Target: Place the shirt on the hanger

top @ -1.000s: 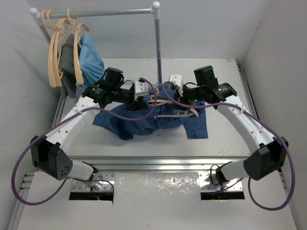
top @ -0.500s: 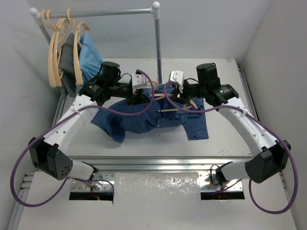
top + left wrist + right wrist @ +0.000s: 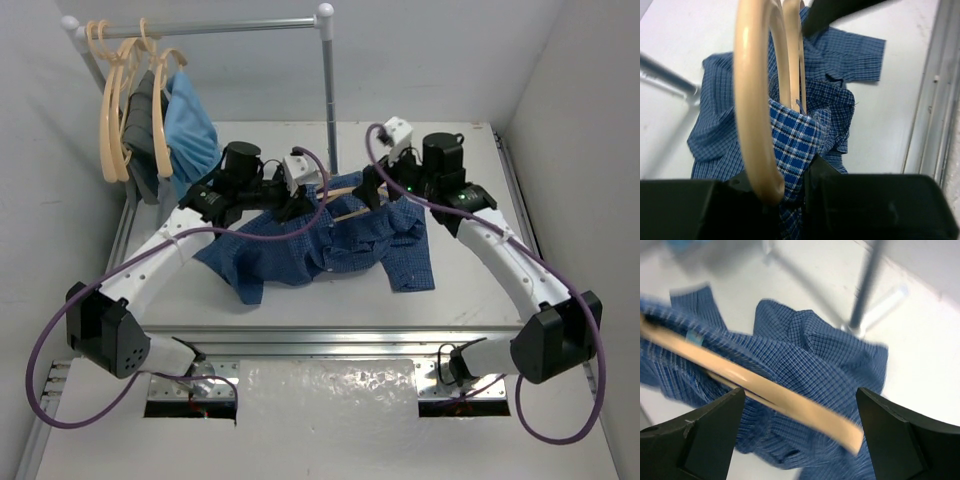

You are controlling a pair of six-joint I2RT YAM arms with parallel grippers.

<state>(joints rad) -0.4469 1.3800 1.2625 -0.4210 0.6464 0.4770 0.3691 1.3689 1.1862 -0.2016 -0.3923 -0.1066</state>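
The dark blue checked shirt lies bunched on the table, its upper part lifted. The peach-tan hanger runs across that lifted part, with cloth draped over one end. My left gripper is shut on that hanger end together with a fold of shirt. My right gripper hovers just above the hanger's other end. Its jaws stand wide open, the fingers clear of the hanger and of the shirt below.
A clothes rack stands at the back, its upright pole just behind both grippers. Several spare hangers, a light-blue garment and a dark grey one hang at its left end. Metal rails edge the table.
My right gripper has opened, let go of the hanger and pulled up and back to the right. The left gripper keeps its hold and has shifted slightly.
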